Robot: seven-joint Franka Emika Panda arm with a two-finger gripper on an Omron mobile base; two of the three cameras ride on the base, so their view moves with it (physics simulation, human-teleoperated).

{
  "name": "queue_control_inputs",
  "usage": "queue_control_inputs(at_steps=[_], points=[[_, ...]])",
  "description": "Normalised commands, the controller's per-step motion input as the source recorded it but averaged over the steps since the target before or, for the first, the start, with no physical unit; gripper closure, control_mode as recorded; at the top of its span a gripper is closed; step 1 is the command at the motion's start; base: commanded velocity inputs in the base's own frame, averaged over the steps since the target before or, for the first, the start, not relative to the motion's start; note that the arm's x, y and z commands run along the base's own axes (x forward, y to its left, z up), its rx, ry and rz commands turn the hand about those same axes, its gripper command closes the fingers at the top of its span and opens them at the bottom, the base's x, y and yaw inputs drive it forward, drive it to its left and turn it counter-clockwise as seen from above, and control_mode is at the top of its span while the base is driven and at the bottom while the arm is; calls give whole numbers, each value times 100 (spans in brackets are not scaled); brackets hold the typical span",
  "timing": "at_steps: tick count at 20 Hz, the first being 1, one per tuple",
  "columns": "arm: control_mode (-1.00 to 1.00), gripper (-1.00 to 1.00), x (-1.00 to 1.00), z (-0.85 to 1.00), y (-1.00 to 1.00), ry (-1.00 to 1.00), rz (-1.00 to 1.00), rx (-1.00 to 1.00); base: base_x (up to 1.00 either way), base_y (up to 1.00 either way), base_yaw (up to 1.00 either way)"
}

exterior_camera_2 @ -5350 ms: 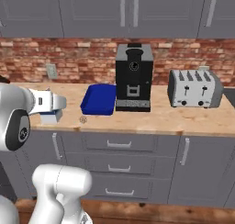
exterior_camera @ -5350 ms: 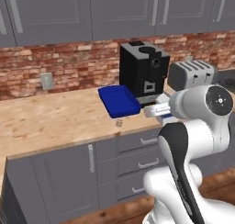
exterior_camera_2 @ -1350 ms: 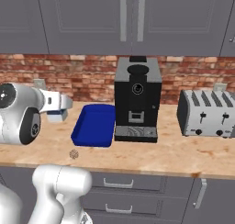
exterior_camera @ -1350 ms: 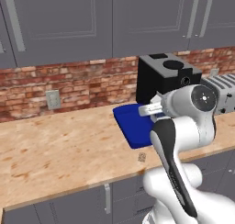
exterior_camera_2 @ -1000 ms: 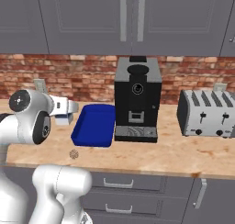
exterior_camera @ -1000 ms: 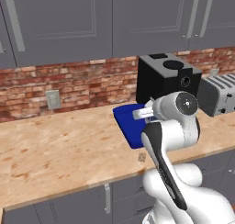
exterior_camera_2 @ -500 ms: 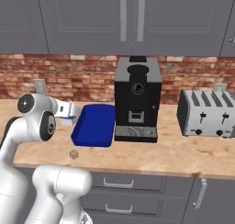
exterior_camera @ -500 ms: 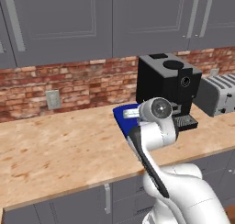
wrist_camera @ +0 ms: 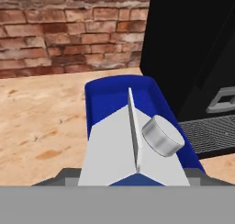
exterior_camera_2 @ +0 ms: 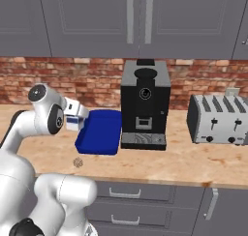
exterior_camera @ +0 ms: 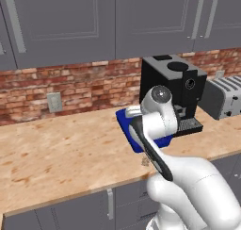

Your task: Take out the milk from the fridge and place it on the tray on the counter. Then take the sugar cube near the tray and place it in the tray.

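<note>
The light is soft and even everywhere, with only faint shadows, no glare, and slightly fuzzy computer-made pictures.

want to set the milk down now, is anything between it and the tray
Nothing visible blocks it. The milk, held in the hand, is at the near left edge of the tray, whose blue floor looks bare. The coffee machine stands close on the tray's right, and the sugar cube lies on the counter in front.

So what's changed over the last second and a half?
The arm swung the milk from beside the tray toward it, so the carton now sits over the tray's near end, held in the gripper. The base hasn't moved in that time. The sugar cube, the tray and the coffee machine stayed put.
</note>
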Motion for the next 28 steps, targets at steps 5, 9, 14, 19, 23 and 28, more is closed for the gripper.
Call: queue_control_inputs(at_steps=[5, 9, 14, 19, 23, 28], points=[[-100, 100, 20, -24, 0, 0, 0, 0, 0, 0, 0], [-100, 100, 31, -24, 0, -2, 0, 0, 0, 0, 0], [-100, 100, 41, -19, -2, -1, 0, 0, 0, 0, 0], [-100, 100, 37, -19, 0, 5, 0, 0, 0, 0, 0], [-100, 100, 22, -16, -1, -3, 0, 0, 0, 0, 0], [-100, 100, 19, -9, -7, -1, 0, 0, 0, 0, 0]])
